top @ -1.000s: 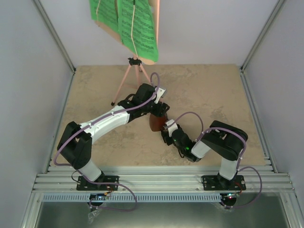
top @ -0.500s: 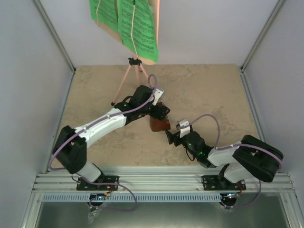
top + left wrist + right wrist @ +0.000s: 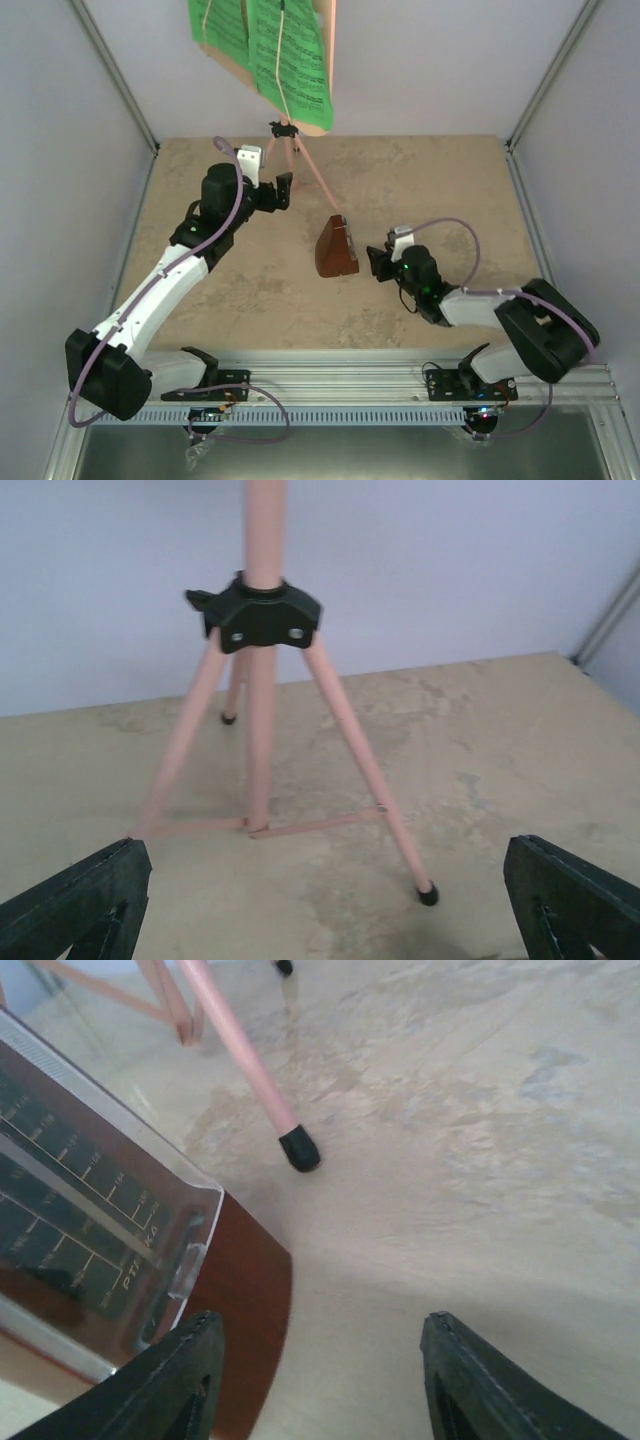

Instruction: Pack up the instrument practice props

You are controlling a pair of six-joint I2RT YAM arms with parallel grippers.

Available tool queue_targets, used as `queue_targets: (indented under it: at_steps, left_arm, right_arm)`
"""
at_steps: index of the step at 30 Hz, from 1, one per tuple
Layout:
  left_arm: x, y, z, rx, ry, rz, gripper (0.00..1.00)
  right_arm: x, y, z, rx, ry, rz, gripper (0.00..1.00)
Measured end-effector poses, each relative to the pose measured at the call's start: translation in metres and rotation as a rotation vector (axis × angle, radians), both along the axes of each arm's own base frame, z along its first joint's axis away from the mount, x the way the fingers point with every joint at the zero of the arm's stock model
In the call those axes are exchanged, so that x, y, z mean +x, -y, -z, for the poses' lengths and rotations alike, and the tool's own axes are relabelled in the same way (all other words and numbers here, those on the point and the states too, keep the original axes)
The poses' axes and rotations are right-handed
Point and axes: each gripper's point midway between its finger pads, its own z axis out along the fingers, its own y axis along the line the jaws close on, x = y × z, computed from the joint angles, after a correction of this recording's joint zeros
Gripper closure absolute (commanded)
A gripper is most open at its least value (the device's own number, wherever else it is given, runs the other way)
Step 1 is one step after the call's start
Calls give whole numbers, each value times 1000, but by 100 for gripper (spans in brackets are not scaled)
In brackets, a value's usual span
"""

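Music stand (image 3: 262, 620): pole upright, tripod dead ahead of left gripper (image 3: 322, 870), fingers spread wide. Metronome (image 3: 335, 252): just left of right gripper (image 3: 376, 262), also spread.

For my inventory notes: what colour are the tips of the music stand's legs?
Black. One tip shows best in the right wrist view.

Scale print on the metronome (image 3: 110, 1250) is too blurred to read.
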Motion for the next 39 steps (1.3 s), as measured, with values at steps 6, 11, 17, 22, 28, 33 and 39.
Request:
queue_targets:
  at_steps: [6, 11, 17, 22, 28, 33, 39]
  left_arm:
    - [5, -23, 7, 74, 12, -109, 1]
    - [7, -35, 8, 121, 25, -163, 1]
    - [8, -41, 7, 140, 33, -194, 1]
    - [6, -46, 5, 143, 42, -215, 1]
    - [5, -47, 4, 145, 43, -223, 1]
    - [6, -49, 4, 151, 45, -232, 1]
    - [6, -52, 6, 169, 46, -247, 1]
  right_arm:
    - [18, -33, 17, -37, -66, -106, 54]
    - [-13, -53, 41, -43, -120, -242, 54]
    - [-77, -97, 38, -17, -111, -523, 46]
    - [-89, -87, -13, 33, 22, -558, 15]
    - [-89, -87, -127, 130, 313, -626, 2]
    - [-65, -110, -185, 88, 433, -698, 2]
    - [-22, -120, -163, 16, 370, -771, 2]
